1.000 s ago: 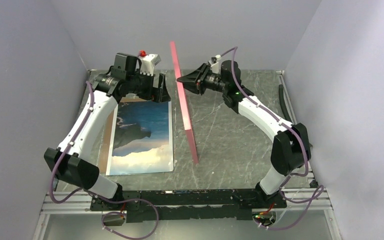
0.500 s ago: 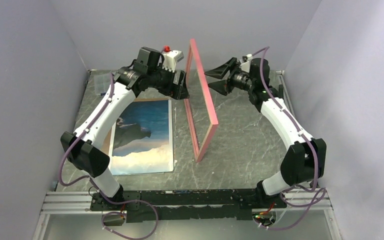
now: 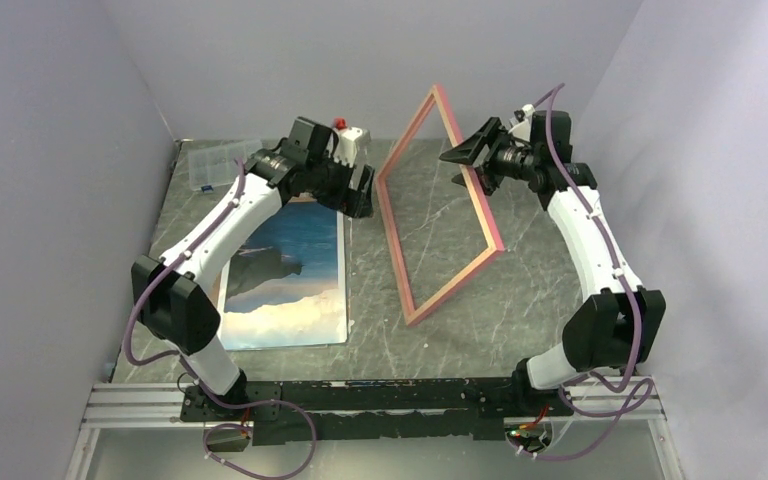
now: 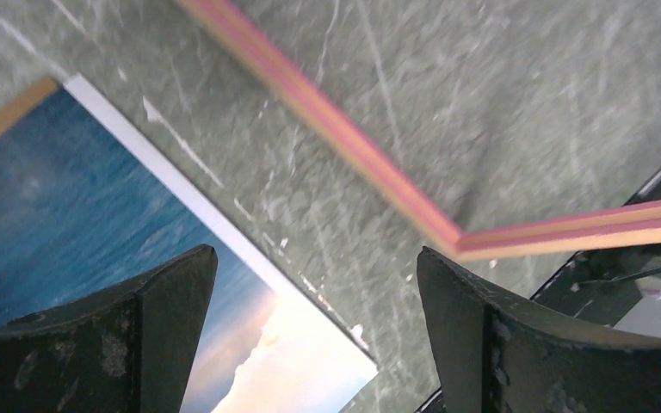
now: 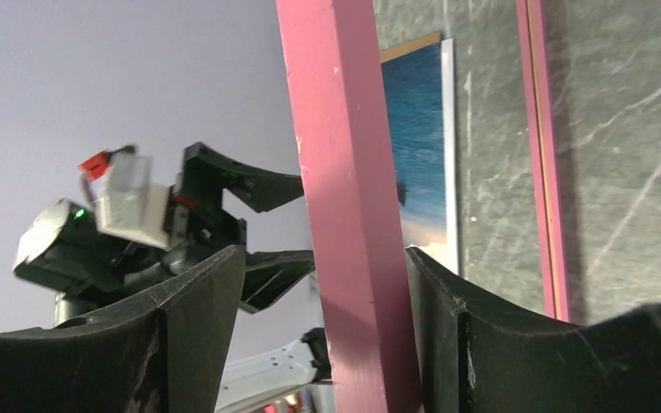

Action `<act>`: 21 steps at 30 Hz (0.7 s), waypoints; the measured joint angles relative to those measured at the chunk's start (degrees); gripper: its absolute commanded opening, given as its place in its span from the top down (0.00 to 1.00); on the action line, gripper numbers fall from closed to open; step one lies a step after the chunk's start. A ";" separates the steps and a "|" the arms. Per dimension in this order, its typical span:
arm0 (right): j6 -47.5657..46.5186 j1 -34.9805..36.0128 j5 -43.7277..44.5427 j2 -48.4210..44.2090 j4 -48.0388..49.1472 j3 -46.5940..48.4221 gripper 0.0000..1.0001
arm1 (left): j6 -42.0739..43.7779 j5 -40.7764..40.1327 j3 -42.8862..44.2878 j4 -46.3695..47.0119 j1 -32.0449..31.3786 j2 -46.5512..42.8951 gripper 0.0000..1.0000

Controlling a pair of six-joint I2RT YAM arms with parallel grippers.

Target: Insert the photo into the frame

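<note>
The top external view looks down from above and behind the arm bases over the whole table (image 3: 480, 325), with the frame (image 3: 396, 250) in mid-scene. The left wrist view hangs close above the table, left of the frame, facing down. The right wrist view, hard against the frame's rail, faces the left gripper (image 5: 301, 222). All three share the frame and the photo (image 3: 290, 260).

Left fingers (image 4: 138, 344) spread wide, pointing downward; right fingers (image 5: 189, 344) parted.

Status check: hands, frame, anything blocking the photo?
Left hand open, empty, above photo's far corner. Right hand open around frame's bar, not clamped. Frame tilted, left side on table. Photo flat, face up.
</note>
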 measured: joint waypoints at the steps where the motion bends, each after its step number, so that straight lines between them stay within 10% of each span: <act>1: -2.25 0.00 0.98 0.00 -2.67 1.84 0.31 | 0.44 -0.76 -1.62 -0.04 0.02 0.00 0.09; 13: -19.23 -0.55 12.31 -3.58 -14.27 -4.94 0.35 | 3.45 -4.63 -10.62 -0.35 4.48 0.00 0.12; 21: -22.29 -0.42 17.53 -3.69 -16.94 -12.46 0.69 | 4.00 -5.14 -13.49 1.27 5.60 -0.33 0.12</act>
